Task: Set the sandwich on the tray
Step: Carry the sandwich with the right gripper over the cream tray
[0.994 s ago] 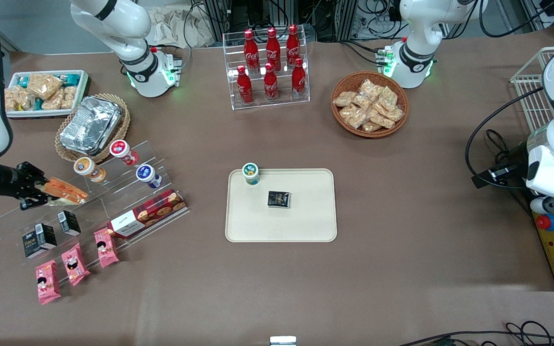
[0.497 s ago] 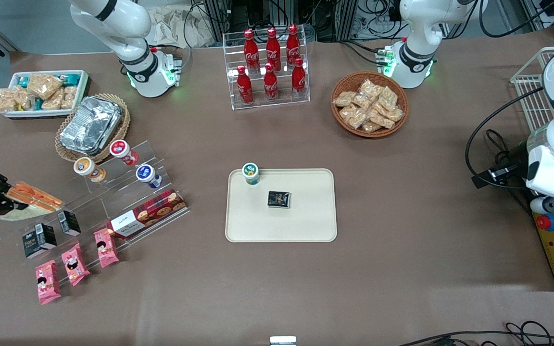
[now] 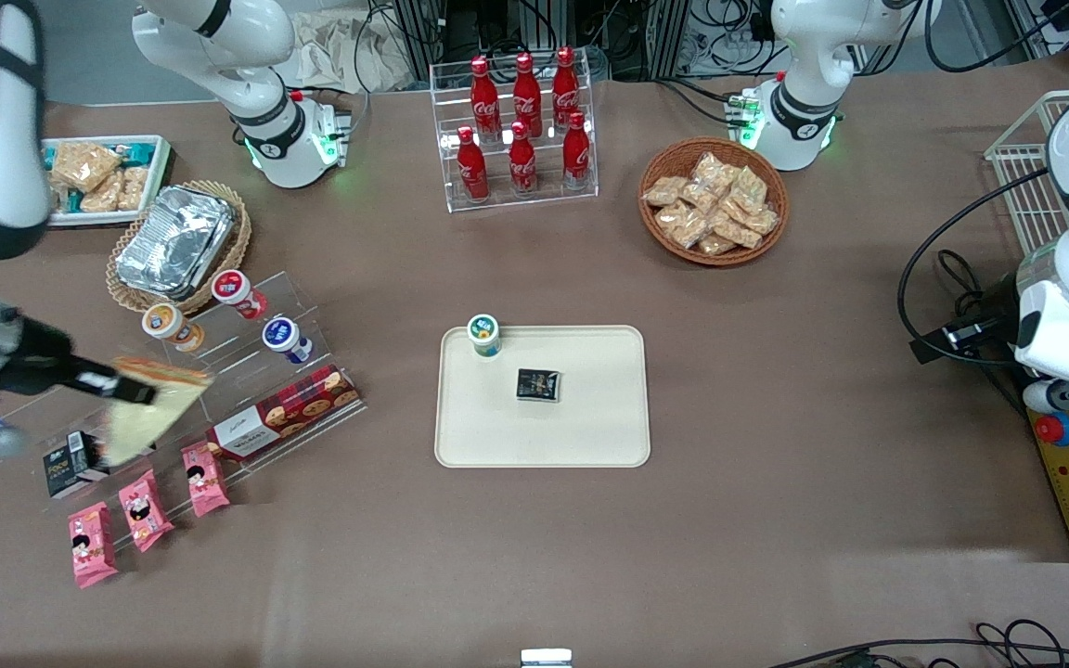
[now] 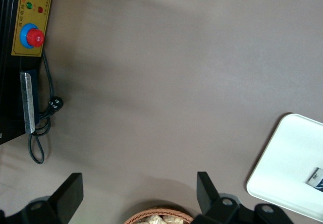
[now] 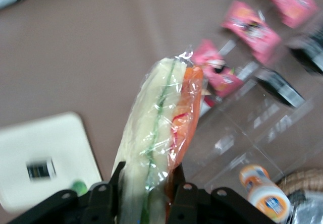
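My right gripper [image 3: 126,390] hangs over the clear stepped stand [image 3: 219,371] at the working arm's end of the table, shut on the sandwich [image 3: 152,413]. This is a plastic-wrapped wedge of pale bread with an orange and green filling. In the right wrist view the sandwich [image 5: 161,128] sticks out from between the gripper's [image 5: 147,186] black fingers [image 5: 103,193], which press on both of its faces. The cream tray [image 3: 590,427] lies flat mid-table, well apart from the sandwich. It carries a green-lidded cup [image 3: 483,335] and a small black packet [image 3: 537,384]. The tray [image 5: 55,138] also shows in the wrist view.
On and around the stand are a red cookie box [image 3: 284,413], small cups [image 3: 286,340], black cartons [image 3: 66,464] and pink snack packets [image 3: 140,508]. Farther from the camera are a foil container [image 3: 174,239], a white bin [image 3: 103,176], a cola bottle rack [image 3: 521,130] and a snack basket [image 3: 713,213].
The gripper first swung outward toward the table's end with the sandwich, then came back over the stand toward the tray. The sandwich has turned, so its pale bread face now shows.
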